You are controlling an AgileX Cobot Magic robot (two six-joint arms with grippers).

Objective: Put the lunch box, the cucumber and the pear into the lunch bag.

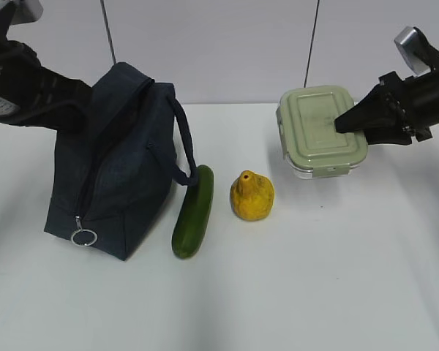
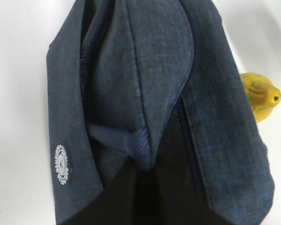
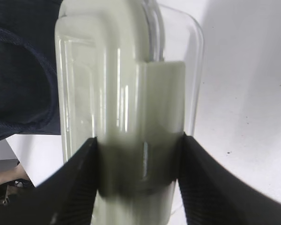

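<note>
Lunch bag (image 1: 113,168) stands at table (image 1: 314,278) left, zipper open along the top; left gripper (image 2: 143,154) is at its left side with fingers pinched tight on a fold of bag fabric at the opening. Lunch box (image 1: 322,130) is held off the table at back right, right gripper (image 1: 344,123) fingers clamped across its lid and glass. Cucumber (image 1: 194,212) lies touching the bag's right side, pear (image 1: 252,196) upright just right of it.

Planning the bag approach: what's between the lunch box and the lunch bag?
Exterior view: pear and cucumber lie between lunch box and lunch bag.
</note>
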